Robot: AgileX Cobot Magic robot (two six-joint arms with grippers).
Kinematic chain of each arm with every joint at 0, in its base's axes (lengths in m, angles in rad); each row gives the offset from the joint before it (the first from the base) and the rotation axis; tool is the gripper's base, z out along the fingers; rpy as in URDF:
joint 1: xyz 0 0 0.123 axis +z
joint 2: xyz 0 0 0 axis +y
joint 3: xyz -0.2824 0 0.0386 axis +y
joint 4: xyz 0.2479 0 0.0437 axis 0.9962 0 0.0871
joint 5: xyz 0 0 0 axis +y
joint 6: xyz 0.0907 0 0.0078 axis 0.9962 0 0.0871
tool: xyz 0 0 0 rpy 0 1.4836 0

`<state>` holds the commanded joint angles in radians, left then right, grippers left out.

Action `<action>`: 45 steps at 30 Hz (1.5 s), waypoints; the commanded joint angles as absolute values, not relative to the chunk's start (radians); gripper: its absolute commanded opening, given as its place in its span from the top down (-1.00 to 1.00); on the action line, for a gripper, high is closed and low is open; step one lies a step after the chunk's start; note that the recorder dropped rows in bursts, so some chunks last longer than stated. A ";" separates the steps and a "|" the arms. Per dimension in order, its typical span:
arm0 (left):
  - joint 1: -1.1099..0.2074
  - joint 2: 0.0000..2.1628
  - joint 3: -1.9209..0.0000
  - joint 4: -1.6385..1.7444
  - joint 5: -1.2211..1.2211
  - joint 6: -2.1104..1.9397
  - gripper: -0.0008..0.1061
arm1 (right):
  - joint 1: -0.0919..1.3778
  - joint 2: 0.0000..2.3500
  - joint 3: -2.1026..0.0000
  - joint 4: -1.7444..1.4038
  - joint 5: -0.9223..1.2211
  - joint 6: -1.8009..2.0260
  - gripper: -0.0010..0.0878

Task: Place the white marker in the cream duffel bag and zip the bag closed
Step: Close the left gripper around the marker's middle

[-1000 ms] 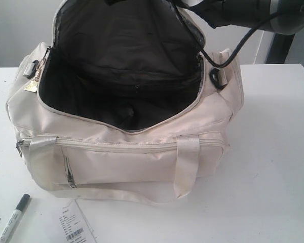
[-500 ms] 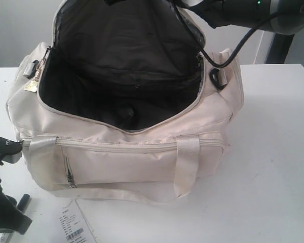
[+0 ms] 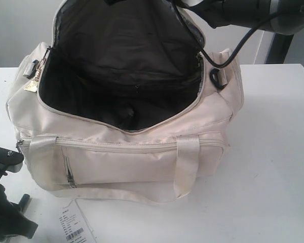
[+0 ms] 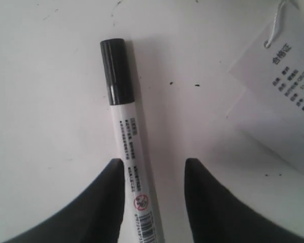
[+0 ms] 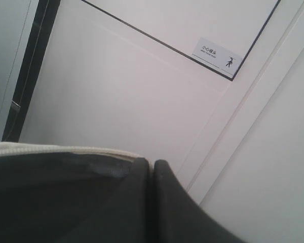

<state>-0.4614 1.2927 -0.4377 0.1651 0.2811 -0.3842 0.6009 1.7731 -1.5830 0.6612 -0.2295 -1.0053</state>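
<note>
- Between my wide-spread left fingers (image 4: 99, 212) the white marker (image 4: 125, 136) lies on the counter (image 4: 50, 101), barrel running straight out, cap farthest
- my right fingers (image 5: 172, 202) pinch the cream duffel bag (image 3: 137, 152) by its raised flap

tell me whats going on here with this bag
The right gripper is shut on the raised flap of the cream duffel bag, holding it wide open. The left gripper, open, sits low over the table with its fingers either side of the white marker, not yet gripping it. A printed tag lies nearby.
</note>
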 joint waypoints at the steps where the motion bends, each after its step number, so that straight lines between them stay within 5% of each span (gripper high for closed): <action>1: -0.461 1.293 -0.434 0.165 0.275 -0.389 0.15 | 0.601 1.773 -1.583 0.661 -0.229 -1.005 0.98; 23: -0.461 1.367 -0.384 0.199 0.186 -0.415 0.17 | 0.601 1.773 -1.583 0.661 -0.230 -1.005 0.98; 26: -0.461 1.367 -0.384 0.199 0.186 -0.415 0.33 | 0.601 1.773 -1.583 0.661 -0.230 -1.005 0.98; 31: -0.461 1.367 -0.384 0.226 0.186 -0.413 0.98 | 0.601 1.773 -1.583 0.661 -0.231 -1.005 0.98; 45: -0.461 1.256 -0.384 0.217 0.244 -0.446 0.99 | 0.601 1.773 -1.583 0.661 -0.230 -1.012 0.98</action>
<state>-0.4614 1.2557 -0.3843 0.2171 0.2436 -0.4456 0.6009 1.7731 -1.5830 0.6612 -0.2296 -1.0117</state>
